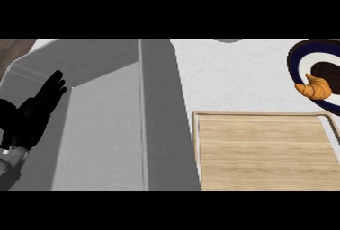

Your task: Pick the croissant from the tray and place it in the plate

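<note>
The left hand (36,110) shows at the view's left edge, black, its fingers straight and pointing up toward the far side, holding nothing. Its grey forearm (10,168) comes in from the lower left corner. It rests there over the left rim of a grey sink (100,134), whose deep basin fills the left half of the view; a raised grey divider wall (159,117) runs along the basin's right side, from the far edge down to the near edge. The right hand does not show anywhere.

To the right of the sink lies the white speckled counter (232,76). On its near right part sits the wooden tray (266,152), a pale plank surface with a thin raised rim (its right end runs out of the view), and nothing lies on it.

Beyond the tray's far right corner, at the counter's right edge, is the plate (297,54), dark blue and white in rings with a dark centre, partly cut off by the view's edge. The croissant (315,87) lies on the plate's near left part, golden brown and curved, well apart from the left hand.
</note>
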Available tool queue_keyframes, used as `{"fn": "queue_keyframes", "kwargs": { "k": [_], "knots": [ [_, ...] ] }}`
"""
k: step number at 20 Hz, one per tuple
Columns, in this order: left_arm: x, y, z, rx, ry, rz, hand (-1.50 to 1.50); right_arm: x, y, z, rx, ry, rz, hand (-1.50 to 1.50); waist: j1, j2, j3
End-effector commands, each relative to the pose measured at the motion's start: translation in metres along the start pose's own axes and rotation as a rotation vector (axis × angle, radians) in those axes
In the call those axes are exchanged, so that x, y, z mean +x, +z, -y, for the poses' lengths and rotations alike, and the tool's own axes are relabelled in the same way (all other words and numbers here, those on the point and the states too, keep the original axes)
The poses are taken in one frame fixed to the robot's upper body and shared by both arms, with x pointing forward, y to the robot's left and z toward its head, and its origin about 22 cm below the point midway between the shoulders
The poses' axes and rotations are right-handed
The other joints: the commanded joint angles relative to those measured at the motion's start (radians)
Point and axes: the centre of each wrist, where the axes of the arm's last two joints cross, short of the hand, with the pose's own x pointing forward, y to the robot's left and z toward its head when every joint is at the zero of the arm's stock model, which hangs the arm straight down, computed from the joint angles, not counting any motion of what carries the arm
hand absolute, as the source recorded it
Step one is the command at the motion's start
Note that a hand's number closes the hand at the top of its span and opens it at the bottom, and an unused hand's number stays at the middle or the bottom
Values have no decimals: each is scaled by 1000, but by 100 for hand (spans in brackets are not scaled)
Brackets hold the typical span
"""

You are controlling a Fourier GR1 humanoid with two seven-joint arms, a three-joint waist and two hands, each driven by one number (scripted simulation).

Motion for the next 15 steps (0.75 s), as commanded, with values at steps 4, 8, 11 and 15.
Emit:
{"fn": "queue_keyframes", "kwargs": {
  "k": [4, 8, 11, 15],
  "knots": [
    [-15, -1, 26, -10, 105, -28, 0, 7, 15, 16, 51, -22, 53, -150, -2, 18, -20],
    [-20, 5, 30, -8, 103, -37, 0, -6, 35, 24, 41, 11, 41, -150, -6, 21, -17],
    [-9, -4, 27, -12, 103, -15, 0, -10, 26, 15, 41, 28, 34, -150, -2, 24, -18],
    [-17, 4, 27, -17, 109, -37, 0, -5, 39, 27, 26, 50, 3, -150, 5, 20, -18]
  ]
}}
